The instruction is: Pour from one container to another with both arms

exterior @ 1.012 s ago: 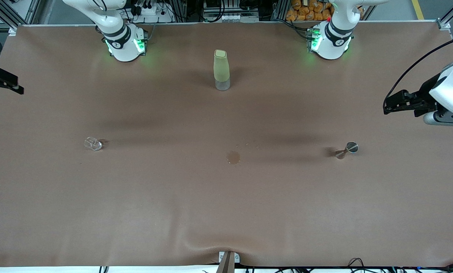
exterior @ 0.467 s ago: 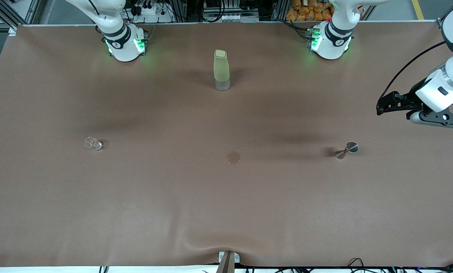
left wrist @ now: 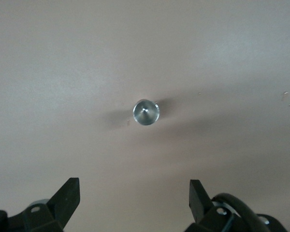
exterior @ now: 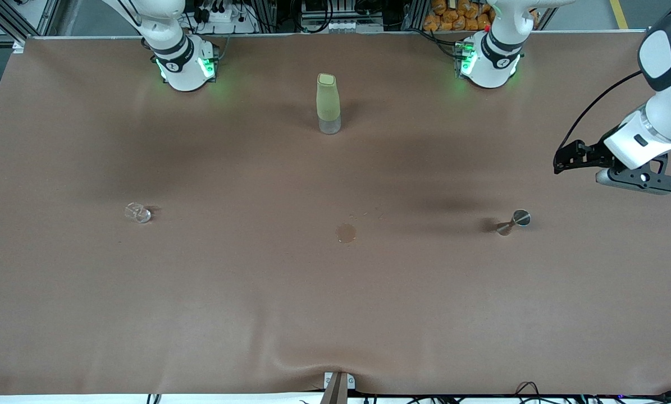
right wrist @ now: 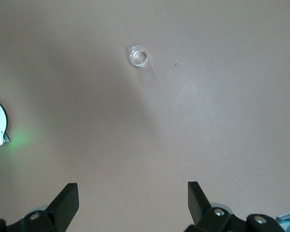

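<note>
The tiny clear glass cup (exterior: 137,212) stands on the brown table toward the right arm's end; the right wrist view shows the cup (right wrist: 138,56) from above. My right gripper (right wrist: 133,193) is open and empty, high over the table, and out of the front view. The silvery metal jigger (exterior: 514,221) stands toward the left arm's end, and the left wrist view looks down on the jigger's round rim (left wrist: 146,112). My left gripper (exterior: 561,163) hangs in the air near the table's end, off to one side of the jigger. The left gripper (left wrist: 134,191) is open and empty.
A tall pale-green bottle (exterior: 328,104) stands mid-table close to the robots' bases. A small round stain (exterior: 346,233) marks the cloth (exterior: 335,314) between cup and jigger. The right arm's base (exterior: 185,64) and the left arm's base (exterior: 488,62) stand along the table's edge.
The left gripper has moved inward over the table toward the jigger. The right gripper, at the front view's edge a second ago, has left that view. Cup and jigger have not moved.
</note>
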You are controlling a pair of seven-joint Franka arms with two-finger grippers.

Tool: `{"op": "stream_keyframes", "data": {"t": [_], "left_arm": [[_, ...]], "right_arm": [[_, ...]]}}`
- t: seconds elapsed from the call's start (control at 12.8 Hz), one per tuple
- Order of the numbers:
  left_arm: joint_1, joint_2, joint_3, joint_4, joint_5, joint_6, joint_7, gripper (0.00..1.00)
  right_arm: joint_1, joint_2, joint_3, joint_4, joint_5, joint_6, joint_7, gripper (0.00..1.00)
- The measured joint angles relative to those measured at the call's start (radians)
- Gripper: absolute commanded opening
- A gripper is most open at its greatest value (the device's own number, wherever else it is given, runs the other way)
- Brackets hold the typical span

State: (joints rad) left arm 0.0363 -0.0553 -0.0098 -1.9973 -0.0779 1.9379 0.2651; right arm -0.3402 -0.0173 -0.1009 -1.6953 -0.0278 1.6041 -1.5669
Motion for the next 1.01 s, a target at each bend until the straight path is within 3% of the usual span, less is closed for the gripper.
{"op": "stream_keyframes", "data": {"t": [0.31, 1.01], "left_arm": [[0.063, 0.0, 0.002, -0.046, -0.059, 0.036, 0.163, 1.0], [0.219, 0.081, 0.004, -0.08, -0.31, 0.063, 0.649, 1.0]], "right_arm": [[0.0, 0.017, -0.012, -0.013, 0.064, 0.011, -0.122, 1.0], [0.013, 0.242, -0.153, -0.102, 0.476, 0.054, -0.656, 1.0]]}}
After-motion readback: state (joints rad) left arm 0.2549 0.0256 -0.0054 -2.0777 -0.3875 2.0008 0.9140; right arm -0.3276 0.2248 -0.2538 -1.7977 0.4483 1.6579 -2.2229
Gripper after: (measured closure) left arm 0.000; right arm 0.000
